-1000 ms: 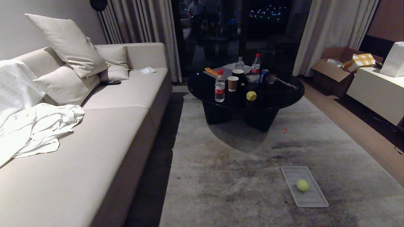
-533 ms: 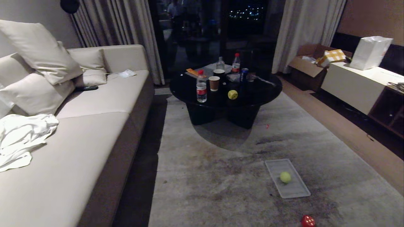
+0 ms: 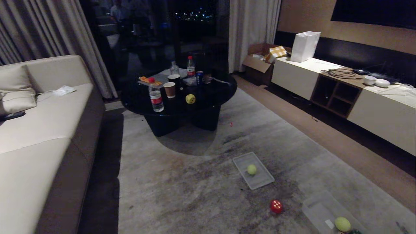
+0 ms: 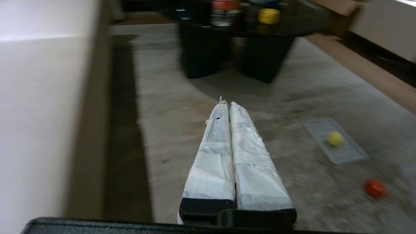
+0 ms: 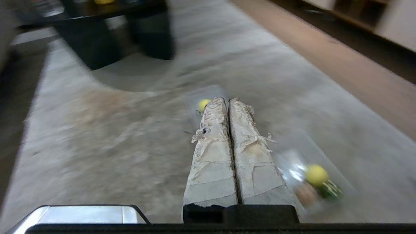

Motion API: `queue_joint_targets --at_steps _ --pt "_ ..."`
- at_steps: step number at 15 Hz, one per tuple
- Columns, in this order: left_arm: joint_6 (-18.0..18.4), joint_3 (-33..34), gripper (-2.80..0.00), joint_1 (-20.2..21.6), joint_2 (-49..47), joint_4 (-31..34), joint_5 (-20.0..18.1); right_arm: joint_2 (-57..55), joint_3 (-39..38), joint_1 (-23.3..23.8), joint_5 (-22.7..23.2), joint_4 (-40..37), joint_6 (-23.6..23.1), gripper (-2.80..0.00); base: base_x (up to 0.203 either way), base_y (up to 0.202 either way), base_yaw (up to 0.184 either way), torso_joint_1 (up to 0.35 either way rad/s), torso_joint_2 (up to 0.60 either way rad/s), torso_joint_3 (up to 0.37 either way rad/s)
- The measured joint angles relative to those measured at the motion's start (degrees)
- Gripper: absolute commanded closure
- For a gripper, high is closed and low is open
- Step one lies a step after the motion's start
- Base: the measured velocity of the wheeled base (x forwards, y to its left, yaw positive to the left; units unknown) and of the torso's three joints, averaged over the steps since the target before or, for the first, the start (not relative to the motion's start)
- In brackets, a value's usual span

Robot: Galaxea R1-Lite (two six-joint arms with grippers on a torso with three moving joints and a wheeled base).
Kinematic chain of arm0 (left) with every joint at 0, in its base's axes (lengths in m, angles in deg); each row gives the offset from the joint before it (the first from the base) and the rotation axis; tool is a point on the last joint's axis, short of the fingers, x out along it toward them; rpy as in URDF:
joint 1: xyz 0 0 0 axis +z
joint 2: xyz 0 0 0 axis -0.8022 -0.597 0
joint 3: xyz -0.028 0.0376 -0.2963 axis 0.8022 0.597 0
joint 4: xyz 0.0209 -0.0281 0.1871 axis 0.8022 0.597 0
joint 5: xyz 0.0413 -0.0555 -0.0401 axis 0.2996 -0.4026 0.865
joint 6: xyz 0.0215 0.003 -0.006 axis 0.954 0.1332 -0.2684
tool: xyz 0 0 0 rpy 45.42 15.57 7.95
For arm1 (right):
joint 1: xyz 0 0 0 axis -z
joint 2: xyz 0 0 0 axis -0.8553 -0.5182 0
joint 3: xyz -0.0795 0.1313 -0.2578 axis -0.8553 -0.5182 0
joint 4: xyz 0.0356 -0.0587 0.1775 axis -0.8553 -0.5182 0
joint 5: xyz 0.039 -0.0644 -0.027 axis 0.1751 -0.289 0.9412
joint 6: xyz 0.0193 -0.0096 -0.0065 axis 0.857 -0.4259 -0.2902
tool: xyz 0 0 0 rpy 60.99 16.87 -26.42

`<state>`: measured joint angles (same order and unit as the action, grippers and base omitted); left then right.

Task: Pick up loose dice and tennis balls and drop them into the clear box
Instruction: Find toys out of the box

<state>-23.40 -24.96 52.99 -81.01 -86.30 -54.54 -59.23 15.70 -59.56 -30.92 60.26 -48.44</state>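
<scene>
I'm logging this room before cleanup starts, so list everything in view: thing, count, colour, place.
tennis balls: two, yellow-green; one on the lid panel, one in the clear box.
dice: two in plain sight; red on the rug, yellow on the round table.
clear box: one, translucent, on the rug at near right.
lid panel: one, translucent, flat on the rug.
round table: one, black, holding bottles, cups and a can.
sofa: one, beige, at left.
sideboard: one, white, at right, with a white bag.
cardboard box: one, brown, by the curtain.
left gripper: taped jaws shut, empty.
right gripper: taped jaws shut, empty.
</scene>
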Motion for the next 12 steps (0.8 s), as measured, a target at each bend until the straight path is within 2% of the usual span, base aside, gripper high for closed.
queue_joint_targets --at_steps 3,7,12 --pt "0.2 0.0 0.00 0.0 0.0 0.0 0.0 0.0 0.0 0.0 0.0 0.0 0.0 0.00 0.000 0.007 -0.119 0.001 0.00 0.004" --pt "0.4 0.0 0.00 0.0 0.0 0.0 0.0 0.0 0.0 0.0 0.0 0.0 0.0 0.00 0.000 0.000 0.000 0.002 0.00 -0.062" --pt "0.8 0.0 0.00 0.0 0.0 0.1 0.0 0.0 0.0 0.0 0.0 0.0 0.1 0.00 0.000 0.000 0.000 0.002 0.00 -0.198"
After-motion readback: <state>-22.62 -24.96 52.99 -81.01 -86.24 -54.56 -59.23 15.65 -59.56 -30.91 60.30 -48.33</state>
